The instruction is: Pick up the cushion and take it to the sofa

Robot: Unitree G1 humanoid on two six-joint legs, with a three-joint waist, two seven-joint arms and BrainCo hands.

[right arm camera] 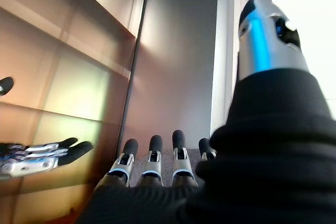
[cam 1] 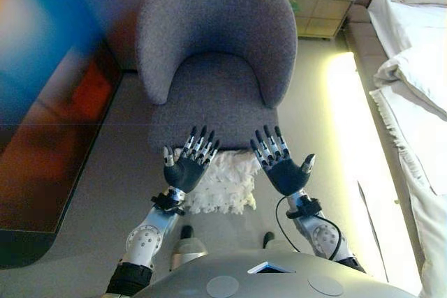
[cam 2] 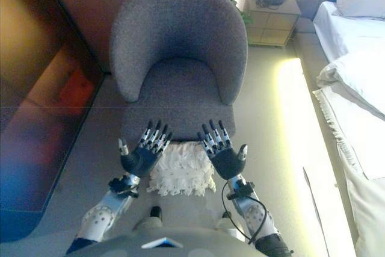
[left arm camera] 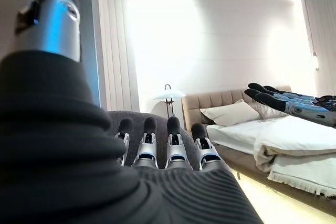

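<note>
Both robot hands, left robot hand (cam 1: 187, 167) and right robot hand (cam 1: 283, 169), hover palms-up with fingers spread, and I see the white cushion (cam 1: 222, 183) on the floor between and beneath them, a little nearer the left one, with the grey armchair (cam 1: 213, 54) at 12 o'clock.

No readable text, labels, numbers or signs on any surface in any view.

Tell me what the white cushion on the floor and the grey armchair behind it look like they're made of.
The cushion looks like a shaggy or tufted white fabric: its surface is lumpy and ruffled. The armchair appears upholstered in a matte grey woven cloth, finely speckled and without sheen. Neither fibre can be told.
</note>
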